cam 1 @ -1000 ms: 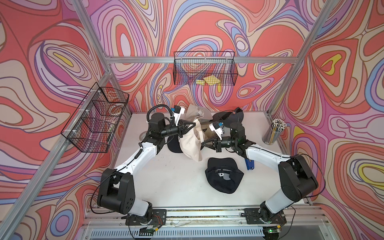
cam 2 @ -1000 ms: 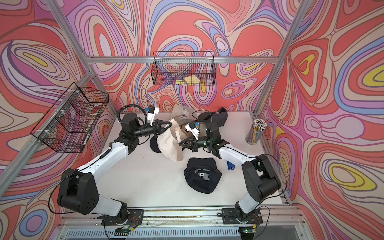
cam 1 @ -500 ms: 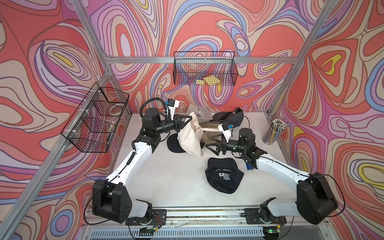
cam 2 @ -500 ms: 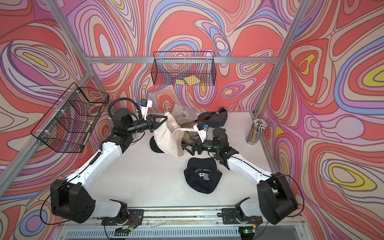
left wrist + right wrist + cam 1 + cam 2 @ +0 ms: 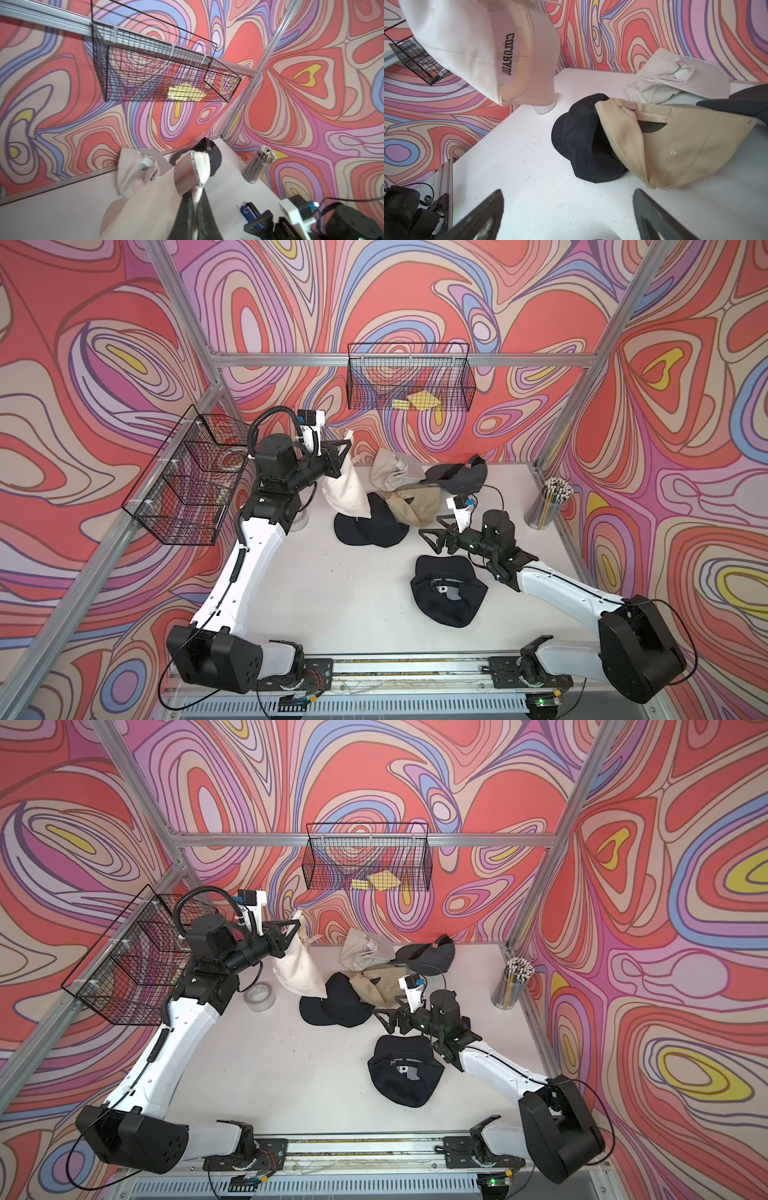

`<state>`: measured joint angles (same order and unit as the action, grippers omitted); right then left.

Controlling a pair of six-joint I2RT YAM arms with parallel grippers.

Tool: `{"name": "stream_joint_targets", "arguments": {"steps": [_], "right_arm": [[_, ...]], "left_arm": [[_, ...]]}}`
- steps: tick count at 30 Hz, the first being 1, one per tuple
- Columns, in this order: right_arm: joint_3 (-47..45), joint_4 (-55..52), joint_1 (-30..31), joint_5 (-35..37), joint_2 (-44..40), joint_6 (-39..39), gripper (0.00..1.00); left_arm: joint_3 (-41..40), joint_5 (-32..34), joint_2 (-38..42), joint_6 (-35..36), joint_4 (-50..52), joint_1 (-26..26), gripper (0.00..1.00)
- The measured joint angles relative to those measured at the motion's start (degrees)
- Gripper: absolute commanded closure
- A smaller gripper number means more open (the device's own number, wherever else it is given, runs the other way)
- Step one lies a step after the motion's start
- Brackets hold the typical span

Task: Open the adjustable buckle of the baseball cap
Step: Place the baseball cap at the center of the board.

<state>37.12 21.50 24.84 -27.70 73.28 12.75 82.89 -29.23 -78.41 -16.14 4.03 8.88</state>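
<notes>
The cream baseball cap [image 5: 347, 489] [image 5: 297, 969] hangs in the air at the back left, clear of the table. My left gripper [image 5: 343, 448] [image 5: 297, 925] is shut on its back strap. In the left wrist view the strap runs up between the black fingers of my left gripper [image 5: 196, 193], and the silvery buckle [image 5: 186, 172] sits just beyond their tips. My right gripper [image 5: 430, 540] [image 5: 384, 1021] [image 5: 568, 191] is open and empty, low over the table and apart from the cap [image 5: 467, 41].
A black cap [image 5: 449, 593] lies upturned by the right arm. Several more caps are piled behind: black [image 5: 370, 518], tan [image 5: 415, 506], beige [image 5: 390, 472] and dark grey [image 5: 457, 475]. There is also a pencil cup [image 5: 548, 502], a tape roll [image 5: 259, 996] and two wire baskets [image 5: 191, 481] [image 5: 409, 381].
My right gripper opened, let go of the cream cap and drew back to the right and front. My left gripper carried the cap up toward the back left.
</notes>
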Motion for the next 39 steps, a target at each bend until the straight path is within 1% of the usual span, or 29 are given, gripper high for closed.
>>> {"name": "stream_joint_targets", "arguments": {"steps": [4,10,14,19,21,24,28,33,34,36,37,38,39], "right_arm": [[-1.25,0.81,0.0,0.83,-1.38,-0.66,0.02],[-4.31,2.32,0.0,1.77,-4.31,-2.21,0.02],[-4.85,2.4,0.0,1.97,-4.44,-2.84,0.02],[-4.85,3.3,0.0,1.66,-3.56,-2.84,0.02],[-4.83,3.58,0.0,1.31,-2.38,-2.86,0.02],[-4.72,3.13,0.0,0.83,-0.92,-3.02,0.02],[-4.59,2.4,0.0,0.42,-0.68,-3.3,0.02],[-4.35,2.1,0.0,-0.44,-0.66,-3.5,0.02],[-4.33,2.08,0.0,-0.61,-0.63,-3.5,0.02],[-4.22,2.03,0.0,-0.92,-0.33,-3.5,0.02],[-4.11,1.99,0.0,-1.07,-0.09,-3.5,0.02],[-4.02,1.97,0.0,-1.14,0.15,-3.5,0.02],[-3.91,1.92,0.0,-1.29,0.39,-3.5,0.02]], "left_arm": [[4.42,3.8,-5.79,3.28,1.4,-0.31,1.0],[6.78,5.46,-13.68,8.63,0.83,-1.7,1.0],[9.88,5.7,-19.67,9.09,-0.79,-3.89,1.0],[17.09,3.76,-28.52,5.88,-4.83,-8.31,1.0],[21.44,2.29,-33.18,3.06,-6.95,-10.32,1.0],[25.42,-0.81,-38.91,-0.83,-11.85,-12.61,1.0],[25.75,-4.24,-44.59,-5.11,-20.31,-14.47,1.0],[24.39,-5.99,-49.7,-7.41,-27.3,-14.86,1.0],[23.78,-6.08,-49.99,-7.5,-28.0,-14.88,0.98],[22.32,-6.12,-50.07,-7.41,-28.5,-14.88,0.67],[21.9,-6.08,-50.07,-7.06,-28.7,-14.88,0.58],[21.53,-6.05,-50.05,-6.69,-28.68,-14.88,0.51],[21.16,-6.05,-50.03,-6.36,-28.65,-14.91,0.48]]}}
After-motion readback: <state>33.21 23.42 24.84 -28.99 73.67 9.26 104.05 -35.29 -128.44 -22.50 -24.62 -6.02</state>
